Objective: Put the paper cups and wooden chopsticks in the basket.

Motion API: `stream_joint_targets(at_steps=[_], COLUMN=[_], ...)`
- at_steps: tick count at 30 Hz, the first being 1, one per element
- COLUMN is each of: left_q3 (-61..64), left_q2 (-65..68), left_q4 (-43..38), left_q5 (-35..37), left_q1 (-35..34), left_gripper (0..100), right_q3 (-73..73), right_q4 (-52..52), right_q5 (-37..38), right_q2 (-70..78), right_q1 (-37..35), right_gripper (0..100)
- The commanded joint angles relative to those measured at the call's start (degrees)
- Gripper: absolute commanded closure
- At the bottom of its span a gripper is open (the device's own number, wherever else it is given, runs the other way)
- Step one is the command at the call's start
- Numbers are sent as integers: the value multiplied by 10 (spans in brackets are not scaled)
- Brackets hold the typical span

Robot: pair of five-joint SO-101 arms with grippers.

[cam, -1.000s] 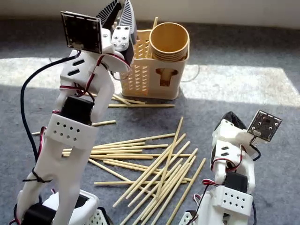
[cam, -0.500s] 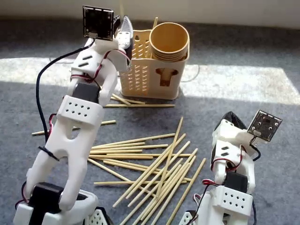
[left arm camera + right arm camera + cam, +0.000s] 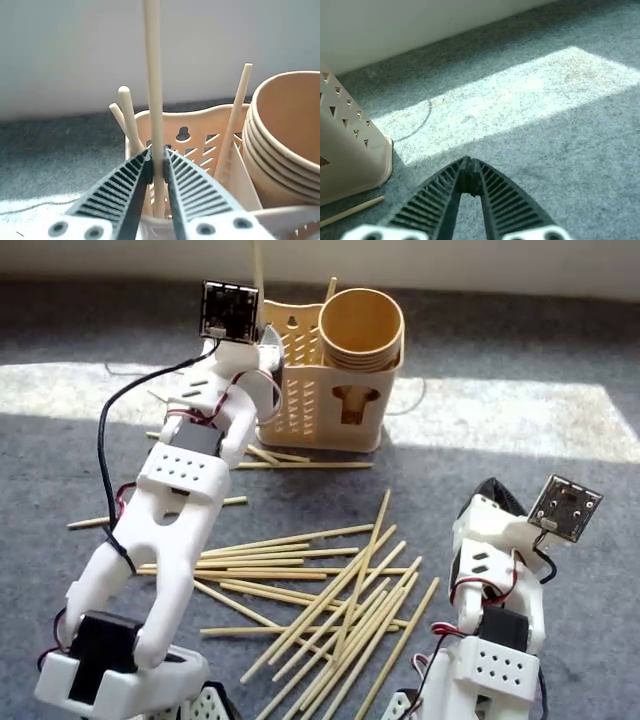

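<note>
Left jaws were clenched on one pale wooden chopstick (image 3: 152, 75), held upright with its lower end inside the cream perforated basket (image 3: 300, 405) beside other standing sticks (image 3: 129, 117). Right jaws were pressed together on nothing, low over the grey carpeted worktop (image 3: 545, 100) near a corner of the basket. Nested tan paper cups (image 3: 362, 328) sat in the basket's neighbouring compartment, and loose chopsticks (image 3: 330, 600) lay scattered on the worktop between the arms.
</note>
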Motion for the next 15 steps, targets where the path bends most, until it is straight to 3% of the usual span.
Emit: stream_joint_targets(at_steps=[1,9,15], left_q3=[-6,-14,-95], left_q2=[-7,-10,-12], left_q4=[36,75,194], left_q5=[17,34,36], left_q1=[-5,-5,-9], left_gripper=[884,880,881], right_q3=[-2,-2,-2], right_q4=[-15,-15,-15], right_q5=[-3,-3,-3], right_q2=[-7,-7,-7], right_q1=[-7,-7,-7], right_gripper=[992,992,992])
